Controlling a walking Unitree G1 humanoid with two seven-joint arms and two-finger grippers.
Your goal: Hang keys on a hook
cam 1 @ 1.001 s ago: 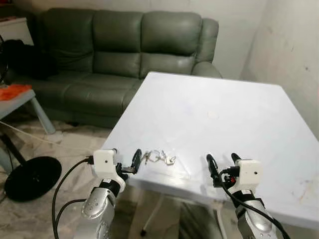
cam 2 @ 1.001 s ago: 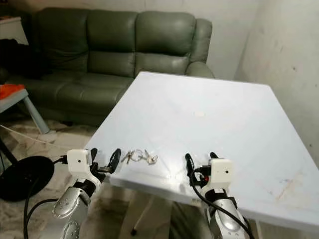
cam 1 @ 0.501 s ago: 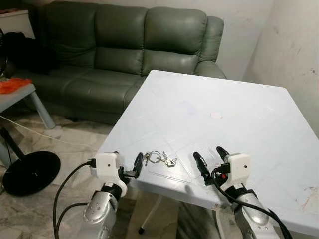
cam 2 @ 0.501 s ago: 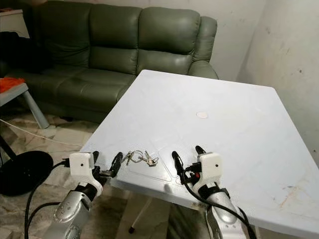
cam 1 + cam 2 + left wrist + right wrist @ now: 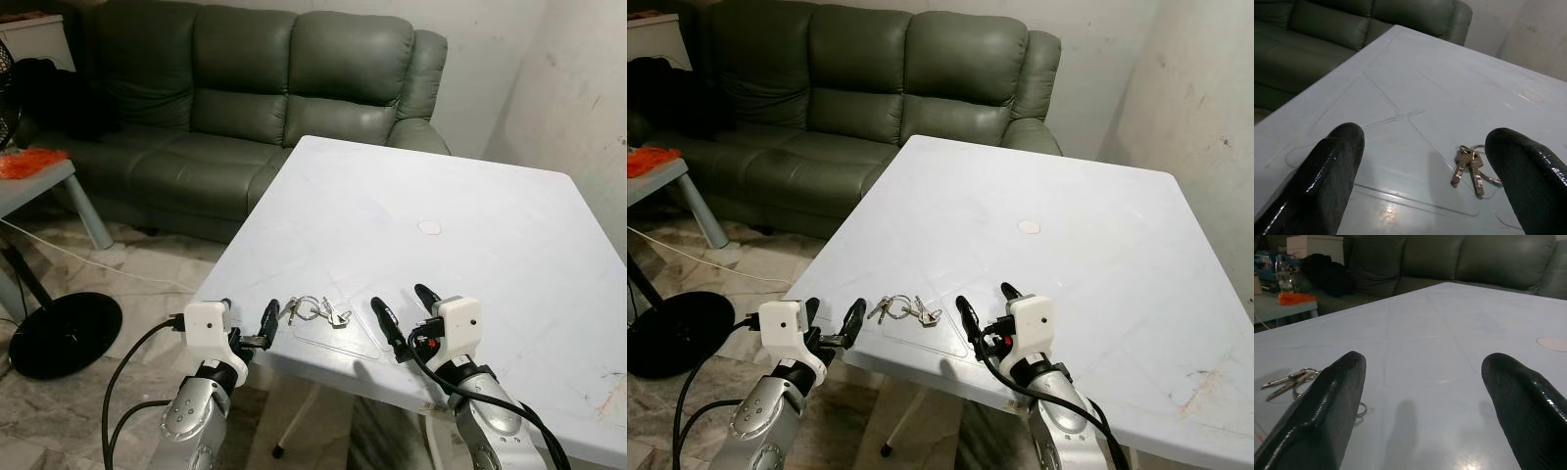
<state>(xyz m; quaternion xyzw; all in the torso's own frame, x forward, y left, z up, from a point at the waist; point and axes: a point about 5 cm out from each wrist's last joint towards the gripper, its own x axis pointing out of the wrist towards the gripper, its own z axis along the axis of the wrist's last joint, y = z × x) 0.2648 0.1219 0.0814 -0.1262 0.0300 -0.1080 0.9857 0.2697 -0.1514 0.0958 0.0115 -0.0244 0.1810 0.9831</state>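
A small bunch of silver keys [image 5: 315, 310] on a ring lies flat near the front left corner of the white table [image 5: 441, 186]. My left gripper [image 5: 247, 317] hovers at the table's front edge just left of the keys, open and holding nothing. In the left wrist view the keys [image 5: 1471, 169] lie ahead, close to one black finger [image 5: 1528, 181]. To the right of the keys my right gripper [image 5: 400, 300] is low over the table, open and empty. The right wrist view has the keys [image 5: 1290, 379] beside one finger [image 5: 1327, 406].
A green sofa [image 5: 245, 88] stands behind the table, and a pale wall [image 5: 588, 88] runs along its right side. A small round disc [image 5: 431, 227] lies mid-table. At left are a side table with an orange item [image 5: 29, 162] and a black round stand base [image 5: 64, 333] with cables.
My right gripper has moved forward and left over the table, closer to the keys. The camera has shifted a little. The left gripper and the keys have stayed put.
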